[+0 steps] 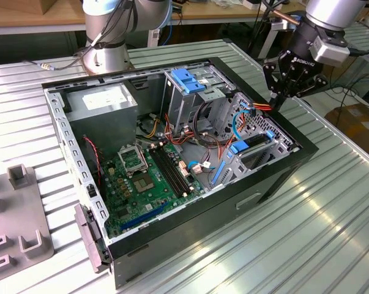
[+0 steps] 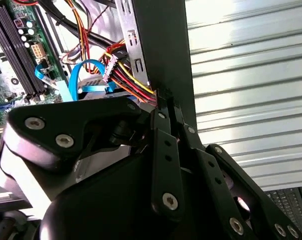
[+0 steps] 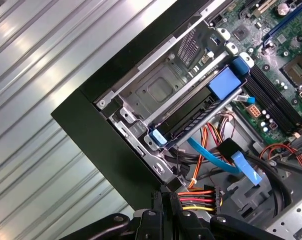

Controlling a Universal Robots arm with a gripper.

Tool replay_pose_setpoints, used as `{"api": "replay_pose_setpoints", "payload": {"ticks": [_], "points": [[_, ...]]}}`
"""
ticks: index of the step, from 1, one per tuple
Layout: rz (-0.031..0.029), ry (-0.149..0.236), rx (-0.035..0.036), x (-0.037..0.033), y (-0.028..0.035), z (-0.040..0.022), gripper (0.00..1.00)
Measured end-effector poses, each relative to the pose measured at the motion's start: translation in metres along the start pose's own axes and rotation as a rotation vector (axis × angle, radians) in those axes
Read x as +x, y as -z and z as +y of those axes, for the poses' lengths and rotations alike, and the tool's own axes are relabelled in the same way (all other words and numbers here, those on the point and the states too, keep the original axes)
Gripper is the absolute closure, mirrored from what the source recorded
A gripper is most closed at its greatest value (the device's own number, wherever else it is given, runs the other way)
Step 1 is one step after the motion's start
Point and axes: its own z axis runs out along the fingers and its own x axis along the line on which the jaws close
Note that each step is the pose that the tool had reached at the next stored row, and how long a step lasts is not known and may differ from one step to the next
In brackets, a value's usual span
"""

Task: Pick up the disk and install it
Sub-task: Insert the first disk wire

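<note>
The disk (image 3: 193, 119) lies slotted in the metal drive bay (image 3: 161, 90) at the corner of the open computer case, showing as a dark flat edge between blue rail ends (image 3: 158, 137). In the exterior view the disk (image 1: 256, 149) sits at the case's near right corner. My gripper (image 1: 276, 101) hangs over the case's right wall behind that bay. Its fingers (image 2: 163, 107) are pressed together at the end of a red, yellow and orange power cable (image 3: 196, 197), on the black connector there. Both wrist views show the fingertips over the case wall.
The case (image 1: 276, 177) lies open on a slatted metal table (image 1: 331, 233), with a motherboard (image 1: 147, 177), a grey power supply (image 1: 104, 101), a blue-topped drive cage (image 1: 187, 79) and a loose blue data cable (image 3: 216, 160) inside. A grey fixture (image 1: 19, 214) stands at the exterior view's left.
</note>
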Motion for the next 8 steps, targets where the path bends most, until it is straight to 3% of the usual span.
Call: {"api": "replay_pose_setpoints", "payload": {"ticks": [8], "points": [[-0.0001, -0.01, -0.0002, -0.0149, -0.0001, 0.0135, 0.83]]}}
